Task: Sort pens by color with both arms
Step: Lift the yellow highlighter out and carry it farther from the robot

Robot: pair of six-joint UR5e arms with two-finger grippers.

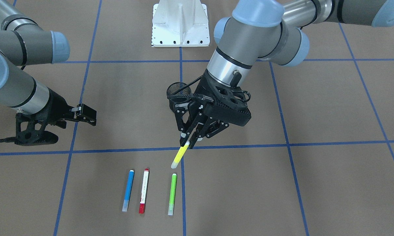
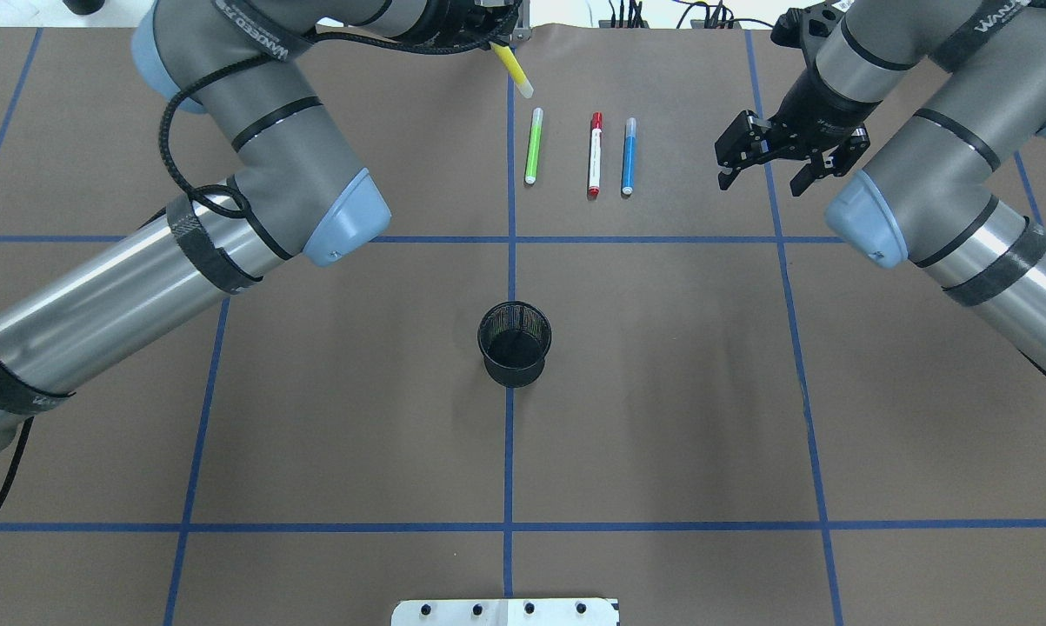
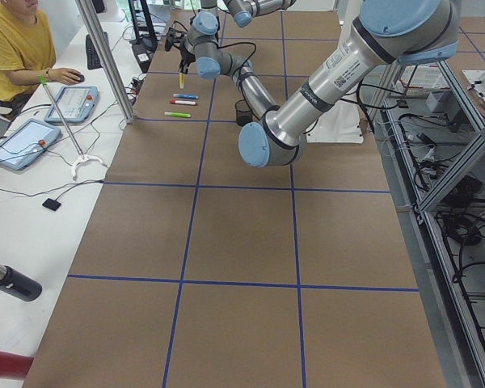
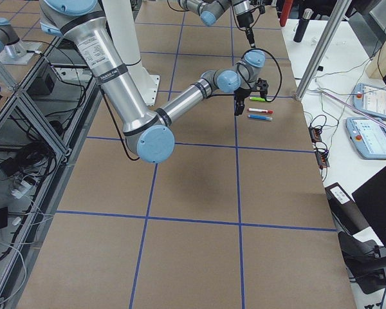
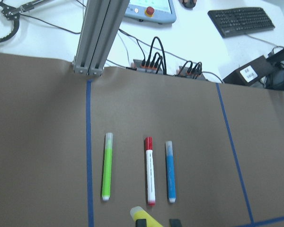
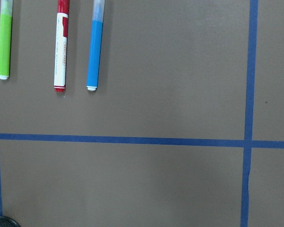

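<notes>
The left hand (image 1: 188, 141) is clenched on the yellow pen (image 1: 179, 156), gripped near its upper end between the 2 fingers, so that the pen slants down and away from the hand with its pale lower end pointing at the desk (image 1: 314, 183). Just beyond that lower end, and not touching it, the green pen (image 1: 172, 194) lies flat on the desk beside a line of blue tape (image 1: 183, 196). Farther out toward the right hand, the white-barrelled pen with the red cap (image 1: 144, 190) and then the blue pen (image 1: 128, 190) are laid parallel to the green one, close together but apart, the 3 forming a row between the 2 hands. Behind the left hand, toward the robot's base, a black mesh cup (image 2: 514, 343) stands upright on a tape line. The right hand (image 2: 762, 174) is released and holds nothing; its fingers are spread, and it hangs above the desk to the outer side of the blue pen, which is the nearest pen to it. The white metal base (image 1: 180, 24) is seen at the desk's edge behind the cup. In the left side view a person in a yellow shirt (image 3: 12, 44) is seated at a white side bench.
</notes>
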